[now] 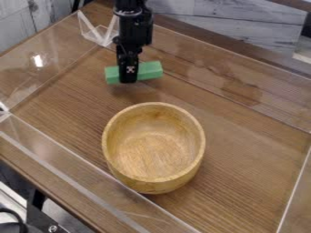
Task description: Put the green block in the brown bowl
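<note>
The green block (144,72) is a short bright bar held across its middle by my gripper (126,76), which points straight down and is shut on it. The block hangs a little above the wooden tabletop, level, with both ends sticking out either side of the black fingers (125,71). The brown bowl (153,146) stands empty in front of it, nearer the camera, a short gap away from the block.
A clear plastic wall (49,150) runs around the wooden table (243,109), with its front edge low at the left. A crumpled clear piece (93,30) sits behind the arm at the back.
</note>
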Robot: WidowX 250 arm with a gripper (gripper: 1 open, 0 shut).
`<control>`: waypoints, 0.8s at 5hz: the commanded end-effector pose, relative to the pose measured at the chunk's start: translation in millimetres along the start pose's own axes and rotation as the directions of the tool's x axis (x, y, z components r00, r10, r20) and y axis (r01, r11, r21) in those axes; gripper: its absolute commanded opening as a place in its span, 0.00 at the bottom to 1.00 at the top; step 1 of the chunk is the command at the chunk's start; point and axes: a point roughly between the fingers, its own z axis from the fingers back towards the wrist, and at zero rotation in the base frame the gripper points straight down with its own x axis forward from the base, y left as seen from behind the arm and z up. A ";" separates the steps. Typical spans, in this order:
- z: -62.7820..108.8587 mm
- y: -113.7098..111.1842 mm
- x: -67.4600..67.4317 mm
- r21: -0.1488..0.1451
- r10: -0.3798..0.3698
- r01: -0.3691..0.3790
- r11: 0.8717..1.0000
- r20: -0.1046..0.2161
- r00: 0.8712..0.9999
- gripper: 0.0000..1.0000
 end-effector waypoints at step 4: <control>30.5 6.0 -10.1 0.066 -0.025 0.022 0.998 0.037 0.999 0.00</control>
